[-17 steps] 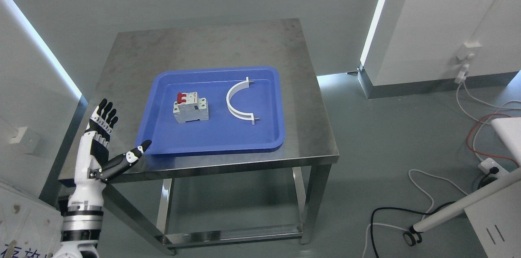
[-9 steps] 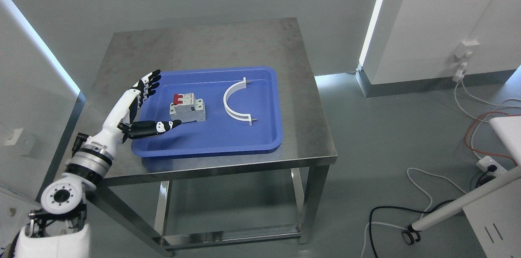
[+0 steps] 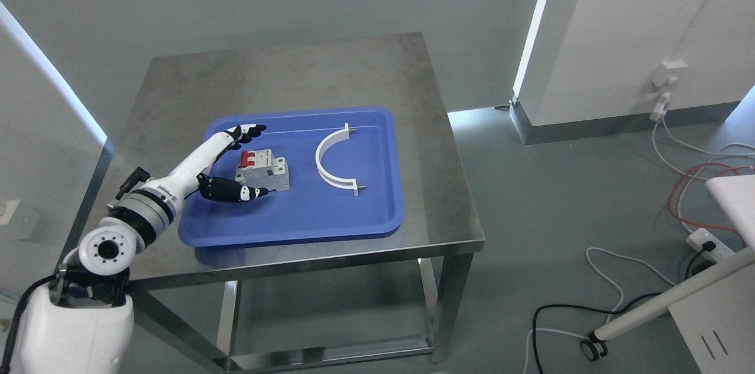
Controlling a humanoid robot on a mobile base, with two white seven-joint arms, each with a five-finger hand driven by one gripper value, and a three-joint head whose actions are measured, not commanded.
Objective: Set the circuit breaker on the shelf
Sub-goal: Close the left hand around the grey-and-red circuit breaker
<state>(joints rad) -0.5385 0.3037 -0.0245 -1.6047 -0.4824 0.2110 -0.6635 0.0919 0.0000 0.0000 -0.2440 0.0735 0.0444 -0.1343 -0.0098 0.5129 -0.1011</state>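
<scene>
over blue tray (image 3: 307, 226), left hand (image 3: 227, 164) flanking circuit breaker (image 3: 263, 170) (contact unclear)

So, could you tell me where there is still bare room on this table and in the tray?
The steel table is bare behind the blue tray, and in a narrower strip to its right. Inside the tray, the near half is free. It is crowded at the tray's left, where the left hand brackets the breaker; the white bracket takes the middle.

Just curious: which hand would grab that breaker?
Left. The left hand is open around the breaker in the tray, fingers behind and thumb in front. No right hand is in view.
</scene>
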